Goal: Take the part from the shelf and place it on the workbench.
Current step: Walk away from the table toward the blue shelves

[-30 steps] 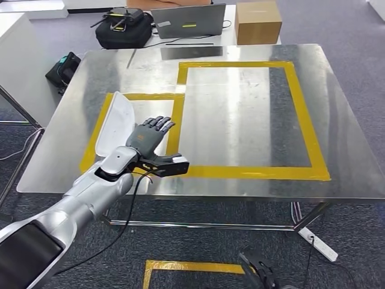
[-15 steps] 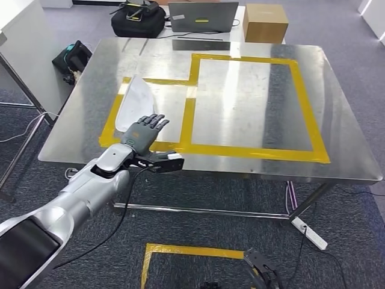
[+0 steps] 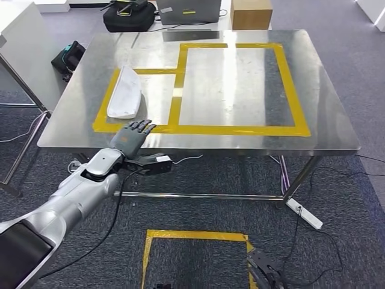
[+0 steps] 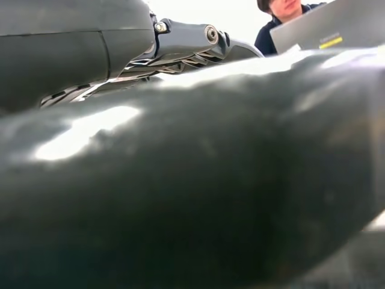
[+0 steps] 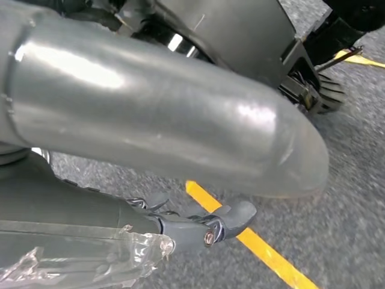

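Head view: part (image 3: 124, 92) flat on surface (image 3: 254, 138), inside small taped square; left hand (image 3: 132, 136) at near edge, fingers (image 3: 144, 126) spread, holding nothing. Risk: cable snagging edge. Left wrist view: mostly blocked by a dark finger close up. Right wrist view: right hand (image 5: 200, 224) over floor, fingers loosely curled, empty.

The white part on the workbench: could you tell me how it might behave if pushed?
The white part looks like a thin curved shell, so probably light and stiff. On the shiny metal workbench it would likely slide easily, perhaps pivoting. Its curved shape suggests that it might rock if pressed on one edge.
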Controlling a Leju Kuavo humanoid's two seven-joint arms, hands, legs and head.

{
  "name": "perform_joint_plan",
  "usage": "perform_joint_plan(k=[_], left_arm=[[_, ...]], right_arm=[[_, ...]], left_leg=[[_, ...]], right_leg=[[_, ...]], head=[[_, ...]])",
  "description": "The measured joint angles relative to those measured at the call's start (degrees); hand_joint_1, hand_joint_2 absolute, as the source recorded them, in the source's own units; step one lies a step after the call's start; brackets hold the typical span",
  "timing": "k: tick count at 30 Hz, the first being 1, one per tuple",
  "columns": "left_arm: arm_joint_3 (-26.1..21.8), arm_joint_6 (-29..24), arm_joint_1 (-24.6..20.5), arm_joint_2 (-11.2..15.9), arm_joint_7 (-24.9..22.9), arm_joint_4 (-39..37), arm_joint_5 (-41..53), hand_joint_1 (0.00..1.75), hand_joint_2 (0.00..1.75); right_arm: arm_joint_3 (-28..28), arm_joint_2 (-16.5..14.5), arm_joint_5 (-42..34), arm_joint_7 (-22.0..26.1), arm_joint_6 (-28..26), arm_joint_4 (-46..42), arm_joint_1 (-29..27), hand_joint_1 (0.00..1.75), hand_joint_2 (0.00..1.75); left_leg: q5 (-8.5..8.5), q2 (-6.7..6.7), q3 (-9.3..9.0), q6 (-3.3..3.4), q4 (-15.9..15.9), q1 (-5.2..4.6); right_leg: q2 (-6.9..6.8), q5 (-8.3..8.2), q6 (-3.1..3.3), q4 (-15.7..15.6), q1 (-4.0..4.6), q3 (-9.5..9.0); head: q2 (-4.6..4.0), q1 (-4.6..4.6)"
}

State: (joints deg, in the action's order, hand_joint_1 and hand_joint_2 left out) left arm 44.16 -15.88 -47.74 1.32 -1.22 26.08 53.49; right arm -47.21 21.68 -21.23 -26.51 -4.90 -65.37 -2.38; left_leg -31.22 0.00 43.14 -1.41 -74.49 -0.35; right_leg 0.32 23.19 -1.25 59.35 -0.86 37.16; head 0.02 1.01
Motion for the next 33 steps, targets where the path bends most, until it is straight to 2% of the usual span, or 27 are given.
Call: perform_joint_plan(k=[1,2,4,5,7,9,10,11,13,14,15,16,17,18,19,21,22,23,25,26,27,28,29,30,31,32,33], left_arm=[[0.0,0.0,0.1,0.0,0.0,0.0,0.0,0.0,0.0],[0.0,0.0,0.1,-0.1,-0.1,0.0,0.0,0.0,0.0],[0.1,0.0,0.0,-0.1,-0.1,0.0,0.1,0.0,0.0],[0.1,0.0,-0.1,-0.1,-0.1,0.0,0.1,0.0,0.0],[0.1,0.0,-0.1,-0.1,-0.1,0.0,0.1,0.0,0.0],[0.1,0.0,-0.2,-0.1,-0.1,0.0,0.1,0.0,0.0],[0.1,0.0,-0.2,-0.2,-0.1,-0.1,0.1,0.0,0.0],[0.1,0.0,-0.2,-0.2,-0.1,-0.1,0.1,0.0,0.0],[0.1,0.1,0.0,-0.3,-0.2,-0.2,0.1,0.0,0.0],[0.1,0.1,0.1,-0.2,-0.2,-0.2,0.1,0.0,0.0],[0.1,0.1,0.2,-0.2,-0.2,-0.2,0.1,0.0,0.0],[0.1,0.1,0.4,-0.2,-0.2,-0.3,0.1,0.0,0.0],[0.1,0.1,0.5,-0.2,-0.2,-0.3,0.1,0.0,0.0],[0.1,0.1,0.6,-0.2,-0.2,-0.3,0.1,0.0,0.0],[0.1,0.1,0.6,-0.2,-0.2,-0.3,0.1,0.0,0.0],[0.1,0.1,0.4,-0.1,-0.2,-0.3,0.1,0.0,0.0],[0.1,0.1,0.3,-0.1,-0.2,-0.3,0.1,0.0,0.0],[0.1,0.1,0.2,-0.1,-0.2,-0.3,0.1,0.0,0.0],[0.1,0.1,0.2,0.1,-0.3,-0.3,0.1,0.0,0.0],[0.1,0.1,0.2,0.3,-0.3,-0.3,0.0,0.0,0.0],[0.1,0.0,0.2,0.4,-0.2,-0.3,0.0,0.0,0.0],[0.1,-0.1,0.3,0.6,-0.1,-0.3,-0.1,0.0,0.0],[0.1,-0.2,0.4,0.8,0.0,-0.4,-0.1,0.0,0.0],[0.1,-0.3,0.5,0.9,0.1,-0.4,-0.1,0.0,0.0],[0.1,-0.3,0.6,1.0,0.2,-0.4,-0.1,0.0,0.0],[0.1,-0.3,0.7,1.1,0.2,-0.5,-0.1,0.0,0.0],[0.1,-0.3,0.7,1.2,0.2,-0.5,-0.1,0.0,0.0]], right_arm=[[-0.1,0.0,0.0,-0.1,0.0,-0.1,0.0,0.0,0.0],[-0.3,0.0,0.0,-0.1,0.0,-0.2,0.1,0.0,0.0],[-0.5,0.0,0.0,-0.1,0.0,-0.4,0.2,0.0,0.0],[-0.5,0.0,0.0,-0.1,0.0,-0.5,0.2,0.0,0.0],[-0.6,0.0,0.0,-0.1,0.0,-0.5,0.2,0.0,0.0],[-0.6,0.0,0.0,-0.1,0.0,-0.6,0.2,0.0,0.0],[-0.7,0.0,0.0,-0.1,0.0,-0.6,0.2,0.0,0.0],[-0.8,0.0,0.0,-0.1,0.0,-0.6,0.2,0.0,0.0],[-1.2,0.0,0.0,-0.1,0.0,-0.7,0.1,0.0,0.0],[-1.3,0.0,0.0,-0.1,0.0,-0.7,0.1,0.0,0.0],[-1.4,0.0,0.0,-0.1,0.0,-0.7,0.1,0.0,0.0],[-1.4,0.1,0.0,-0.1,0.0,-0.7,0.1,0.0,0.0],[-1.4,0.1,0.0,-0.2,0.0,-0.7,0.1,0.0,0.0],[-1.5,0.1,0.0,-0.2,0.0,-0.7,0.2,0.0,0.0],[-1.5,0.1,0.0,-0.1,0.0,-0.7,0.2,0.0,0.0],[-1.4,0.1,0.0,-0.1,0.0,-0.7,0.4,0.0,0.0],[-1.4,0.1,0.0,-0.1,0.0,-0.8,0.5,0.0,0.0],[-1.4,0.1,0.0,-0.1,0.0,-0.8,0.5,0.0,0.0],[-1.5,0.2,0.0,-0.1,-0.2,-0.8,0.4,0.0,0.0],[-1.5,0.2,-0.1,0.1,-0.3,-0.8,0.3,0.0,0.0],[-1.5,0.4,-0.1,0.3,-0.5,-0.8,0.2,0.0,0.0],[-1.5,0.6,-0.2,0.6,-0.7,-0.8,0.1,0.0,0.0],[-1.5,0.8,-0.3,0.9,-0.8,-0.8,-0.1,0.0,0.0],[-1.5,1.0,-0.4,1.1,-0.8,-0.8,-0.3,0.0,0.0],[-1.5,1.2,-0.5,1.2,-0.8,-0.8,-0.5,0.0,0.0],[-1.5,1.2,-0.5,1.2,-0.8,-0.8,-0.6,0.0,0.0],[-1.5,1.3,-0.6,1.2,-0.8,-0.8,-0.6,0.0,0.0]], left_leg=[[1.02,0.0,-0.96,0.01,-0.1,0.06],[2.44,-0.01,-2.88,0.1,1.5,0.09],[3.98,-0.07,-7.63,0.4,6.8,0.1],[4.02,-0.09,-9.25,0.51,8.8,0.1],[3.72,-0.12,-10.39,0.59,10.1,0.1],[3.25,-0.14,-12.48,0.74,12.6,0.03],[3.21,-0.13,-13.44,1.08,14.9,-0.05],[3.54,-0.07,-14.05,1.72,17.0,-0.06],[4.83,0.05,-13.28,2.99,19.3,-0.06],[5.48,0.12,-12.65,3.39,19.3,-0.07],[5.89,0.14,-12.14,3.47,19.2,-0.17],[6.29,0.17,-11.62,3.53,19.1,-0.29],[6.67,0.18,-11.1,3.53,19.0,-0.41],[7.05,0.18,-10.59,3.48,18.9,-0.5],[7.41,0.17,-10.14,3.37,18.8,-0.56],[8.07,0.14,-9.33,2.97,18.5,-0.76],[8.43,0.14,-9.04,2.7,18.4,-0.8],[8.81,0.15,-8.78,2.4,18.4,-0.83],[9.02,0.09,-8.22,1.73,18.2,-0.77],[7.99,0.03,-7.73,1.32,17.4,-0.73],[6.04,-0.03,-6.97,0.89,15.6,-0.64],[3.24,-0.08,-5.95,0.47,12.6,-0.44],[0.49,-0.08,-4.89,0.1,8.9,-0.23],[-1.5,-0.07,-4.01,-0.16,5.3,-0.01],[-2.27,-0.07,-3.67,-0.35,2.8,0.19],[-1.63,-0.07,-4.12,-0.47,2.0,0.34],[-0.16,-0.07,-5.31,-0.55,2.8,0.45]], right_leg=[[-0.02,-0.74,-0.09,0.0,-0.03,0.9],[-0.02,-1.49,-0.23,-0.1,-0.08,1.74],[-0.01,-2.7,-0.55,-0.3,-0.19,2.79],[0.01,-3.02,-0.67,-0.4,-0.22,2.98],[0.01,-3.21,-0.77,-0.5,-0.24,3.04],[-0.02,-3.45,-0.99,-0.6,-0.14,3.17],[0.0,-4.46,-1.47,-1.3,-0.11,3.36],[-0.01,-4.03,-2.01,-0.9,-0.12,3.97],[-0.01,-0.85,-3.0,3.6,-0.21,6.04],[-0.04,2.25,-3.13,8.1,-0.24,7.29],[-0.04,3.87,-3.18,11.9,-0.22,8.05],[-0.04,4.33,-3.18,14.2,-0.21,8.02],[-0.04,3.8,-3.1,14.4,-0.19,7.01],[-0.04,2.66,-2.94,12.3,-0.15,4.89],[-0.05,1.81,-2.72,8.7,-0.07,1.96],[-0.05,1.8,-2.25,1.2,0.17,-3.52],[-0.03,2.24,-2.03,-0.9,0.29,-4.89],[0.01,2.38,-1.81,-1.8,0.4,-5.31],[-0.02,1.59,-1.12,-2.1,0.32,-4.6],[-0.06,1.05,-0.72,-2.2,0.21,-4.15],[-0.13,0.45,-0.4,-2.4,0.06,-3.59],[-0.17,-0.17,-0.19,-2.4,-0.01,-2.93],[-0.19,-0.8,-0.03,-2.4,-0.04,-2.15],[-0.2,-1.46,0.01,-2.4,-0.05,-1.32],[-0.2,-2.17,0.01,-2.4,-0.07,-0.43],[-0.2,-2.89,-0.06,-2.4,-0.11,0.49],[-0.18,-3.6,-0.21,-2.3,-0.17,1.39]], head=[[0.0,-0.01],[0.0,-0.01],[0.0,0.01],[0.0,0.02],[0.0,0.02],[0.0,0.01],[0.0,-0.01],[0.0,-0.13],[-0.01,-0.37],[-0.01,-0.48],[-0.01,-0.49],[-0.01,-0.48],[-0.01,-0.48],[0.0,-0.47],[0.0,-0.48],[0.0,-0.42],[0.0,-0.41],[0.0,-0.38],[0.0,-0.37],[0.0,-0.26],[0.0,-0.15],[0.0,-0.05],[0.0,0.04],[0.0,0.05],[0.0,0.04],[0.0,0.05],[0.0,0.06]])
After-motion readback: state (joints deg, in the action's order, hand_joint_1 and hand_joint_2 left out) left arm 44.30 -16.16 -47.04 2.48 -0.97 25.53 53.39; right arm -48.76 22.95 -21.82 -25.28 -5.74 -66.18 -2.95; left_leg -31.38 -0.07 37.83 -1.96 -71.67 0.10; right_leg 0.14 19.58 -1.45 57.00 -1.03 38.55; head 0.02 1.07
